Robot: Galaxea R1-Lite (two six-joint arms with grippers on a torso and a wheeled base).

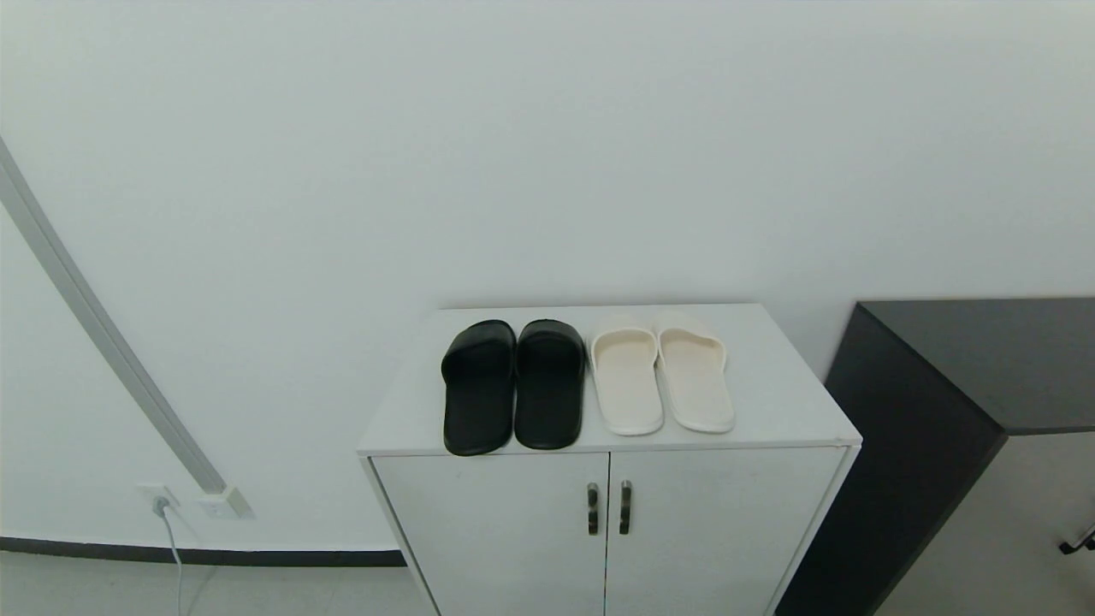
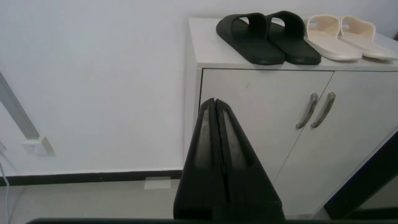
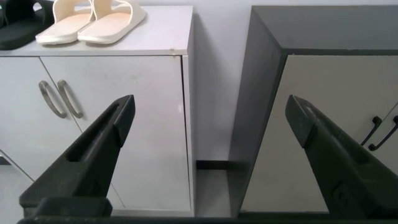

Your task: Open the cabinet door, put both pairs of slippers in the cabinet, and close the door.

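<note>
Left gripper (image 2: 215, 109): jaws pressed together, empty, facing the cabinet (image 1: 488, 530), apart from it. Right gripper (image 3: 209, 106): jaws spread wide, empty. Both doors are closed. Black slippers (image 1: 513, 385) and cream slippers (image 1: 663, 381) lie side by side on the cabinet top. Step in hand: door opening, not begun. Next: close open jaws around a door handle (image 1: 625, 506), then pull.

Black side unit (image 1: 907, 445) at right; wall socket (image 1: 156, 496) (cable (image 1: 174, 547) plugged in) lower left.
</note>
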